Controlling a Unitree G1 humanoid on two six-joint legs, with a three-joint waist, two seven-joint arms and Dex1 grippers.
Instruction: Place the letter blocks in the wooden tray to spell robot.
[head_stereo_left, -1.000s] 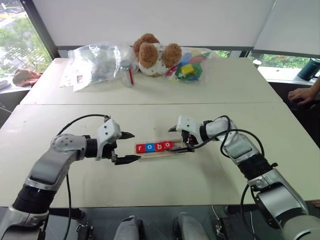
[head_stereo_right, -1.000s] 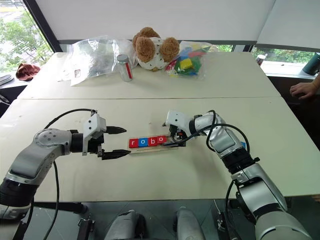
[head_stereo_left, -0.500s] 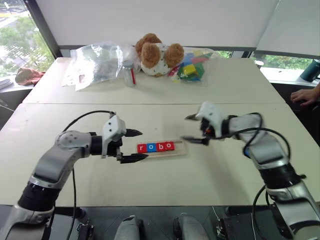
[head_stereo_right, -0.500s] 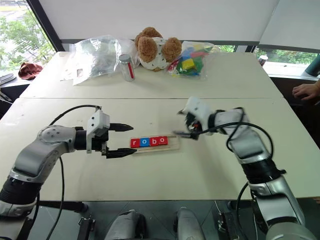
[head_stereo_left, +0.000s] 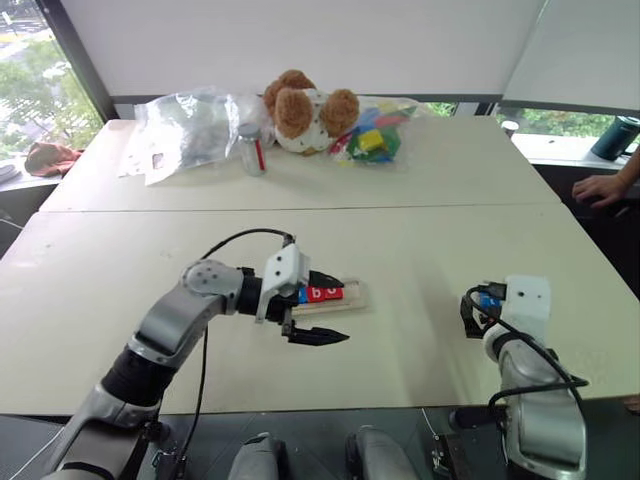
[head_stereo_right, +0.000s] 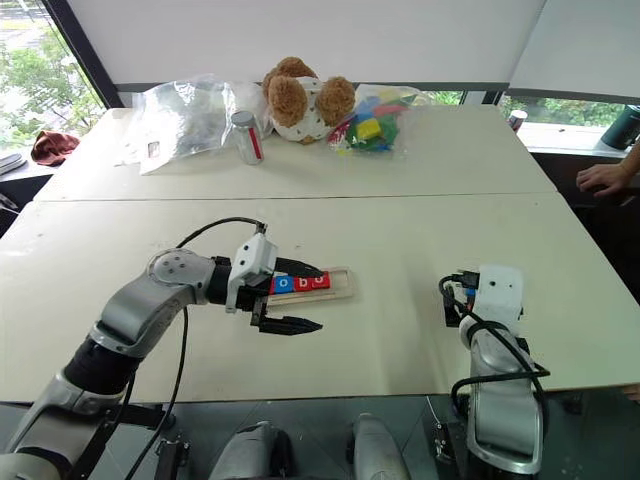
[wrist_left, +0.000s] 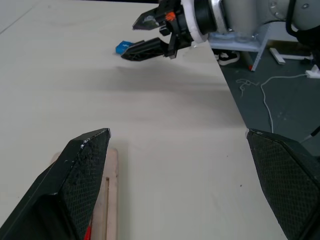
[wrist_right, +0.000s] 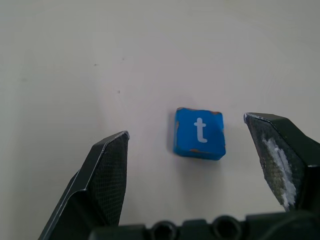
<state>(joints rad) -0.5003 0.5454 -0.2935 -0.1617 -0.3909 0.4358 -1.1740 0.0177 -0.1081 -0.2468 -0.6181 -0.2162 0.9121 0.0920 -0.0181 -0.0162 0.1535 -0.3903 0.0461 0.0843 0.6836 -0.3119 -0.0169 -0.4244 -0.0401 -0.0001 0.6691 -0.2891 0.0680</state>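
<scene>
One blue letter block (wrist_right: 199, 133) lies flat on the counter (head_stereo_left: 420, 230), well right of the wooden tray (head_stereo_left: 340, 298), between the open, empty right fingers (wrist_right: 102, 175); the left fingers (head_stereo_left: 318, 337), wide open and empty, straddle the tray.

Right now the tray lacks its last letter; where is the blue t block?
The t block lies flat on the table's right side, between the open right gripper's fingers, away from the wooden tray.

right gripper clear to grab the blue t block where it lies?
Probably yes. The right gripper is open with a finger on each side of the blue t block, which lies flat on bare table, nothing around it.
</scene>
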